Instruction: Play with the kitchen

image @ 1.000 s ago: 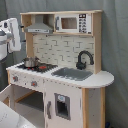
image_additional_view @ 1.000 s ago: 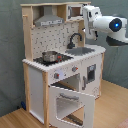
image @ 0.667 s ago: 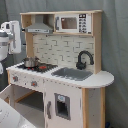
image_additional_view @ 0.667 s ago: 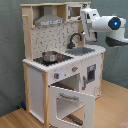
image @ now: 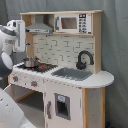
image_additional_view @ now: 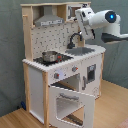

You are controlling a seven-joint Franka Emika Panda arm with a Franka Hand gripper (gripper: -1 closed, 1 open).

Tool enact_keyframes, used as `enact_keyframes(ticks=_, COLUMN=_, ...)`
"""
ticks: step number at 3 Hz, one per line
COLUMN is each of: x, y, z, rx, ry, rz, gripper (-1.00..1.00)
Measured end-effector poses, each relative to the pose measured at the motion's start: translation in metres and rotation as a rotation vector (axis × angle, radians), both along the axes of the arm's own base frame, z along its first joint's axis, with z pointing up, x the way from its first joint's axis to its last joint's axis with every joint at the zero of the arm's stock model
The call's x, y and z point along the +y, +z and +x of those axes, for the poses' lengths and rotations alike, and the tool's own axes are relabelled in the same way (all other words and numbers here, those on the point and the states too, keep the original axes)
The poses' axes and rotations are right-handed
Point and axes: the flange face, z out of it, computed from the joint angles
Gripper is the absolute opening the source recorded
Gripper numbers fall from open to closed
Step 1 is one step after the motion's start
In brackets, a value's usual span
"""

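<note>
The kitchen (image: 65, 75) is standing against a grey curtain (image: 115, 40) in both exterior views, with a small metal pot (image_additional_view: 49, 56) sitting on its black-red stovetop (image_additional_view: 51, 59) and the oven door (image_additional_view: 72, 102) hanging open toward the front in the second exterior view. The robot arm (image_additional_view: 102, 19) is hovering beside the upper shelf, above the sink (image_additional_view: 84, 50) and faucet (image_additional_view: 75, 37). Whether its fingers are spread or closed, I cannot tell.

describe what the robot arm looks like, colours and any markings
The arm is glossy white with rounded, bulbous segments and dark grey seams at the joints. In the second exterior view a round blue light shows on one joint. In the first exterior view the arm reads as white, rounded shells.
</note>
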Motion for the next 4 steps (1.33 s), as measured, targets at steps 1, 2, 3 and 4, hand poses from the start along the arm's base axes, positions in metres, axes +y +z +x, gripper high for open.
enact_keyframes(ticks=1, x=-0.002, y=0.009, z=0.018, rx=0.048, ry=0.029, rz=0.004, gripper=1.0)
enact_keyframes(ticks=2, x=-0.005, y=0.017, z=0.037, rx=0.1, ry=0.058, rz=0.007, gripper=1.0)
enact_keyframes(ticks=3, x=-0.009, y=0.024, z=0.056, rx=0.153, ry=0.077, rz=0.009, gripper=1.0)
enact_keyframes(ticks=4, x=-0.011, y=0.028, z=0.074, rx=0.203, ry=0.096, rz=0.011, gripper=1.0)
